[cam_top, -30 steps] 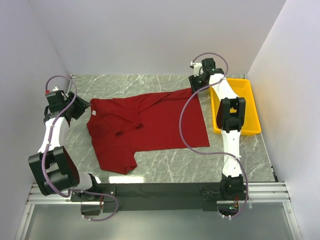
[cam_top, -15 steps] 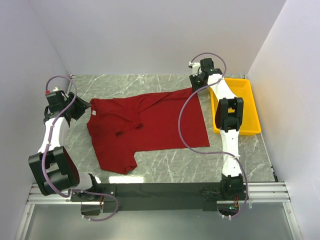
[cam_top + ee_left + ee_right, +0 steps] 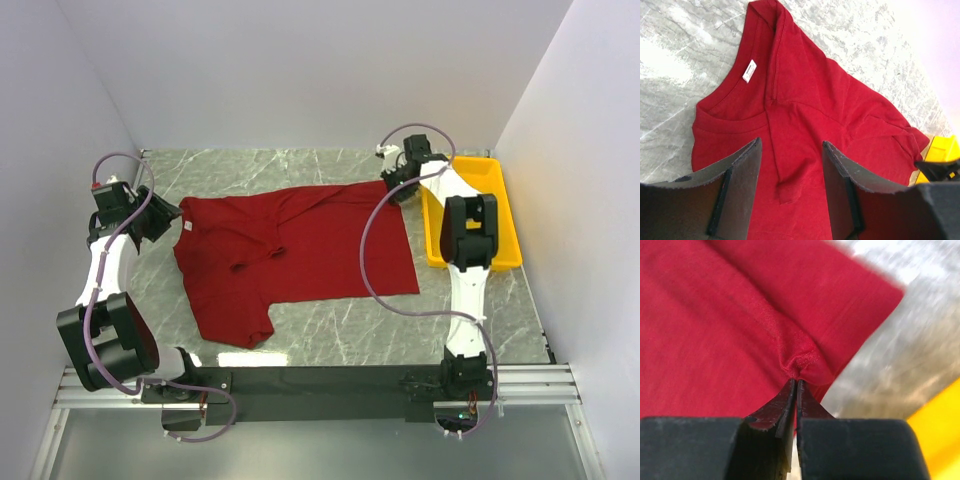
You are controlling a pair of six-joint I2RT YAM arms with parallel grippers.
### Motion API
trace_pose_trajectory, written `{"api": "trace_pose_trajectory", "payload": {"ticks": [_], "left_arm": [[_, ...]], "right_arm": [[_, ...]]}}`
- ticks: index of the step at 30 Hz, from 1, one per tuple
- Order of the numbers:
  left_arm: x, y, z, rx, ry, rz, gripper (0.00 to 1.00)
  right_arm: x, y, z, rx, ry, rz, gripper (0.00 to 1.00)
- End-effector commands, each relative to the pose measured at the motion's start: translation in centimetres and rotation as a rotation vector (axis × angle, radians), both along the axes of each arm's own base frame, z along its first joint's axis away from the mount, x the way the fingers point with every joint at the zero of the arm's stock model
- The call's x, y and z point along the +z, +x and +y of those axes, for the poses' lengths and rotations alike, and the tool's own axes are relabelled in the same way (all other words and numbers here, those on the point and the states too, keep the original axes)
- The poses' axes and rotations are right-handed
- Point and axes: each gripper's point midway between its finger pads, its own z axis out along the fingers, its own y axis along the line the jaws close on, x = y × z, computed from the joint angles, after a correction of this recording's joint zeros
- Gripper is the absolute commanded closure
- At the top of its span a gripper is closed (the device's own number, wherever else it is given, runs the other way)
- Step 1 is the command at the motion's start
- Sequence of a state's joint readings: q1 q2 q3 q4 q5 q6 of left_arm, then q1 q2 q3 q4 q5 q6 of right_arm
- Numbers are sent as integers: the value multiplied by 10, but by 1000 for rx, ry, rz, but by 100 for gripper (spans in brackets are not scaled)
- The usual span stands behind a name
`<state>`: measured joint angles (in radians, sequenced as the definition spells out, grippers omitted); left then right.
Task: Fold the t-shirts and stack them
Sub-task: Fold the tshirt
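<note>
The dark red t-shirt (image 3: 300, 250) lies spread on the marble table, collar to the left, with one sleeve folded over its middle. Its white neck tag (image 3: 749, 70) shows in the left wrist view. My left gripper (image 3: 165, 215) hovers at the collar end, open, with the cloth (image 3: 805, 100) seen between its fingers (image 3: 791, 142) and nothing held. At the shirt's far right corner, my right gripper (image 3: 393, 185) is shut on a pinched bunch of the hem. The right wrist view shows the cloth (image 3: 715, 315) puckered at the closed tips (image 3: 796, 381).
A yellow plastic tray (image 3: 500, 200) stands at the table's right edge, just beside the right arm; it also shows as the yellow tray (image 3: 940, 430) and the tray (image 3: 942, 150) in the wrist views. White walls enclose the table on three sides.
The right gripper has gone from open to shut on the shirt's far right corner, shifting slightly lower. The left arm and the shirt's lie are unchanged.
</note>
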<state>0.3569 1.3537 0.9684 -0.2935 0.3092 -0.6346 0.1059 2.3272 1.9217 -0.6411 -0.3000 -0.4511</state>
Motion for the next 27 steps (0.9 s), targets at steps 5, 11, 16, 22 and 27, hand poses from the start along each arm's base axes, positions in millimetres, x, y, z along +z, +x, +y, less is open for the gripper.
{"api": "trace_pose_trajectory", "payload": {"ticks": [5,11,16,22,27], "left_arm": [[16,8,2,-26,26,-50,43],[12,8,1,-38,21,-43,43],[7,8,-2,-46,8,-36,43],[2,7,-2,-51,5,-29,43],[-6,8,-4,-62,-10,-12,43]], "right_arm": [[63,-14,-4,216,-37,-224,92],[59,-18,-24,212,-145,-281,88],[71,-14,-27,231,-172,-399,89],[89,-13,-18,285,-151,-491,92],[115,1,-3,288,-73,-532,93]]}}
